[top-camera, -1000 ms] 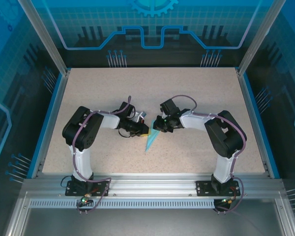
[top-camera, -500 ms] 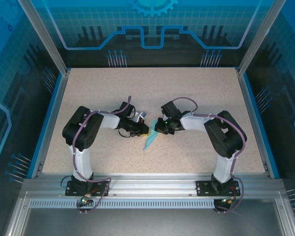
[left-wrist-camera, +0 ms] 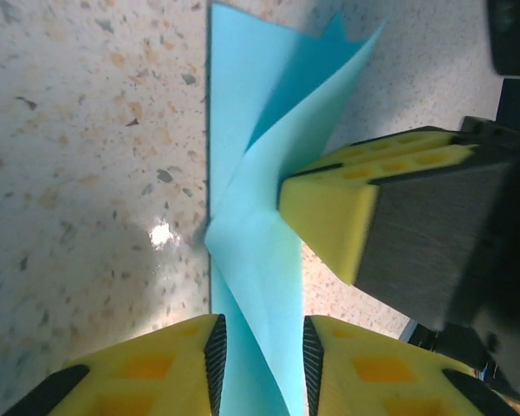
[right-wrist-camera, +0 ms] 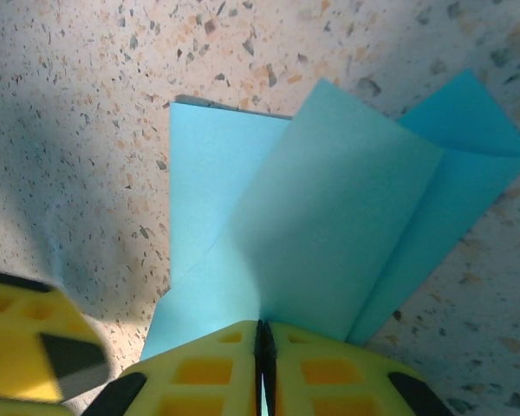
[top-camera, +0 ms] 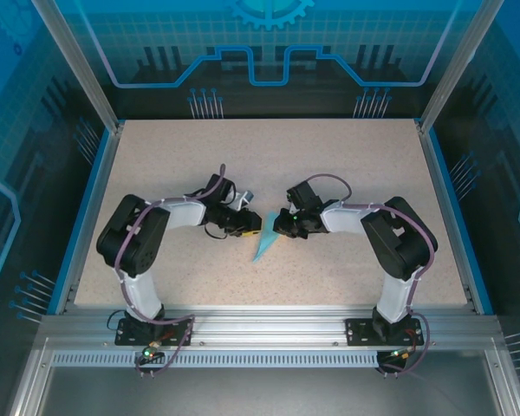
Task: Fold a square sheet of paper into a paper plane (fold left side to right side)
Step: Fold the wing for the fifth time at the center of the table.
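The cyan paper, folded into a slim pointed paper plane, lies mid-table with its tip toward the near edge. My right gripper comes from the right and is shut on an upright flap of it; the pads meet on the paper. My left gripper comes from the left. Its jaws stand apart, and a folded strip of the paper runs loosely between them. The right gripper's yellow finger presses the flap just ahead of the left jaws.
The speckled beige table has a blue raised rim on its sides and an aluminium rail at the near edge. Both arm bases are bolted to that rail. A left finger shows beside the right jaws.
The left gripper's jaws have parted and released the paper. The left arm's elbow has shifted left and its gripper has risen slightly. The right gripper keeps its grip, nearly still.
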